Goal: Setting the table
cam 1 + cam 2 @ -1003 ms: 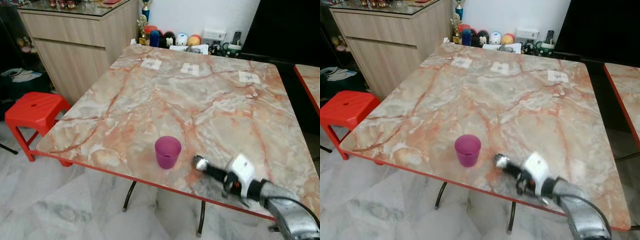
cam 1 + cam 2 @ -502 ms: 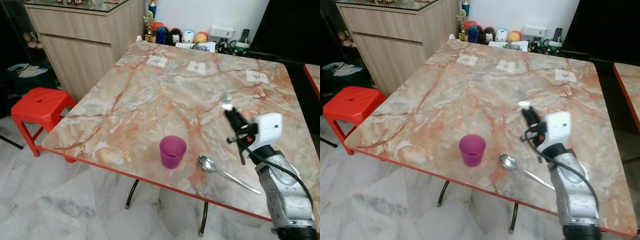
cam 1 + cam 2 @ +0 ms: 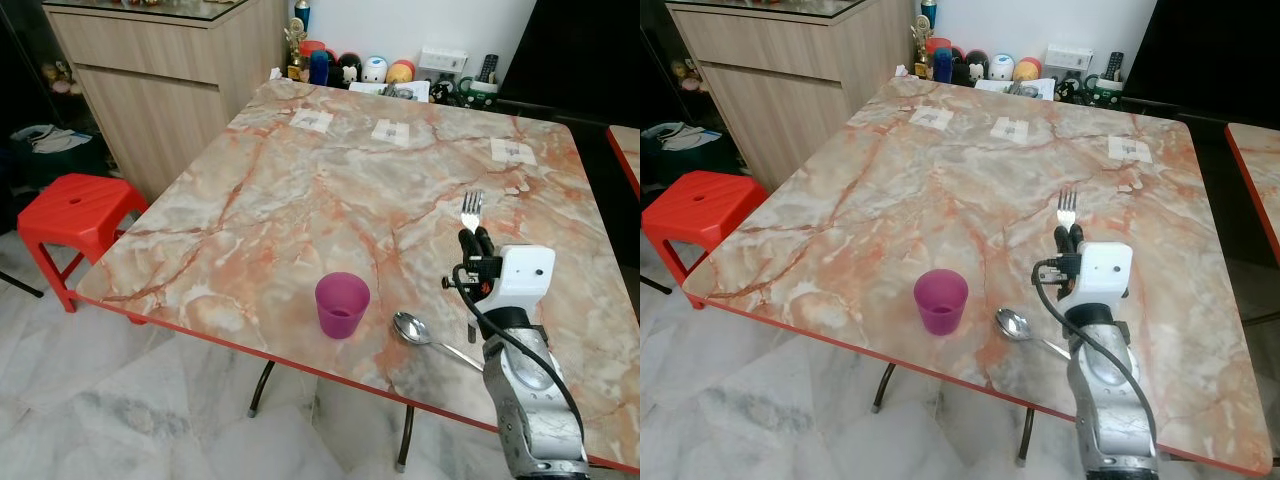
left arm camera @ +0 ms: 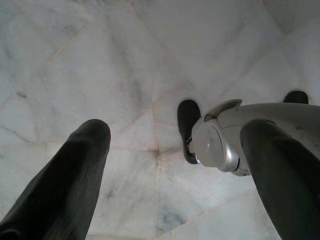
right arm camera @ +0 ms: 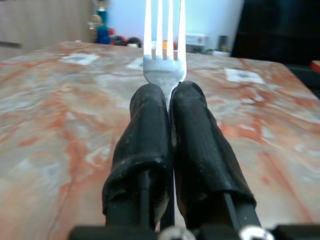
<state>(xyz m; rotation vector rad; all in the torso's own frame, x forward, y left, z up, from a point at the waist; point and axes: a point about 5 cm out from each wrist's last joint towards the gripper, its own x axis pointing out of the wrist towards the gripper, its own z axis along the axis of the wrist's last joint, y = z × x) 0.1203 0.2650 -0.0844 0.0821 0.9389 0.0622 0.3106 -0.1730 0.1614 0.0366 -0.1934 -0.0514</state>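
My right gripper (image 3: pixel 477 238) is shut on a silver fork (image 3: pixel 471 207). It hovers over the right half of the marble table (image 3: pixel 300 200), and the fork's tines (image 5: pixel 164 45) point toward the far edge. A silver spoon (image 3: pixel 420 333) lies flat near the front edge, just left of my right arm. Its bowl is next to a purple cup (image 3: pixel 342 304) that stands upright. My left gripper (image 4: pixel 177 130) hangs open over the pale floor tiles with nothing between its fingers.
A red stool (image 3: pixel 75 205) stands left of the table, in front of a wooden cabinet (image 3: pixel 150 90). Small toys and gadgets (image 3: pixel 350 70) line the wall behind the far edge. Three paper labels (image 3: pixel 390 130) lie on the far side of the table. A second table's corner (image 3: pixel 625 150) shows at the right.
The right gripper was low at the front edge with the spoon at its tip. The spoon now lies on the table, and the gripper has risen and turned forward with the fork.
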